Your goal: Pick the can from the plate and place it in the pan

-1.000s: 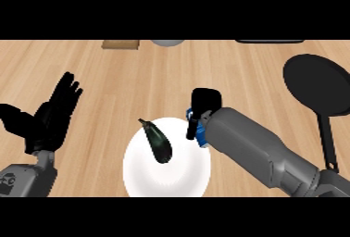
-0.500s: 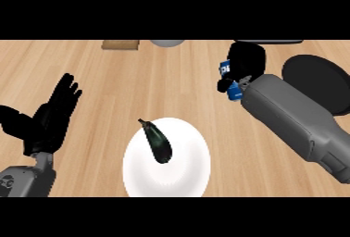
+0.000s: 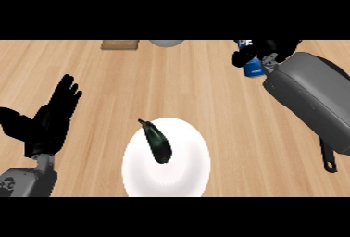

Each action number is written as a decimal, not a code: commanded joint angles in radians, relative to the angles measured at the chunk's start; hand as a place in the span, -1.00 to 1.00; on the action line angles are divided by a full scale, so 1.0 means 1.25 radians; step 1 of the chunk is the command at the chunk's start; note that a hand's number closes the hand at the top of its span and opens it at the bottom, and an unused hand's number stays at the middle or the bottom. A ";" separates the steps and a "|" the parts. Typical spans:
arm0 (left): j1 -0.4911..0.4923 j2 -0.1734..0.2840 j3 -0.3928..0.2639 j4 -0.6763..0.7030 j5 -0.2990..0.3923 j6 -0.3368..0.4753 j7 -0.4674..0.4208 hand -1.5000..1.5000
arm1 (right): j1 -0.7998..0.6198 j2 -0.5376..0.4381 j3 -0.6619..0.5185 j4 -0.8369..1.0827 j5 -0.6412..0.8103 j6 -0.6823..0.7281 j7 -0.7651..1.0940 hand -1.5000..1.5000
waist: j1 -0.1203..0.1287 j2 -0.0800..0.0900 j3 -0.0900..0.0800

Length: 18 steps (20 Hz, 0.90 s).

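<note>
My right hand [image 3: 268, 48] is curled round a blue can [image 3: 253, 69] at the far right of the counter, and holds it off the surface. My grey right forearm hides most of the black pan; only the pan's handle [image 3: 328, 156] shows below the arm. The white plate [image 3: 167, 163] lies at the front centre with a dark eggplant [image 3: 157, 142] on it. At the left my left hand [image 3: 46, 121] rests open, fingers up.
A wooden block [image 3: 121, 44] and a grey bowl [image 3: 166, 42] sit at the counter's far edge. Bare wooden counter lies between the plate and my right arm.
My right hand has carried the can from beside the plate up and to the right, over towards the pan. The left hand, plate and eggplant have stayed put.
</note>
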 commanded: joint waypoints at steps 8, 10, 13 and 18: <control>-0.017 -0.005 0.016 -0.017 -0.019 -0.009 0.029 0.00 | 0.133 -0.131 -0.182 0.061 0.039 -0.133 -0.121 1.00 | 0.005 0.005 0.001; -0.034 -0.010 0.022 0.014 -0.024 -0.019 0.011 0.00 | 0.146 -0.146 -0.221 0.090 0.032 -0.154 -0.168 1.00 | 0.005 0.006 0.001; -0.024 -0.001 0.043 -0.006 -0.010 -0.026 0.021 0.00 | 0.174 -0.201 -0.291 0.161 -0.011 -0.187 -0.286 1.00 | 0.011 0.009 0.001; 0.005 -0.033 0.004 -0.015 -0.045 -0.029 -0.003 0.00 | 0.230 -0.207 -0.385 0.279 -0.060 -0.251 -0.472 1.00 | 0.019 0.010 0.002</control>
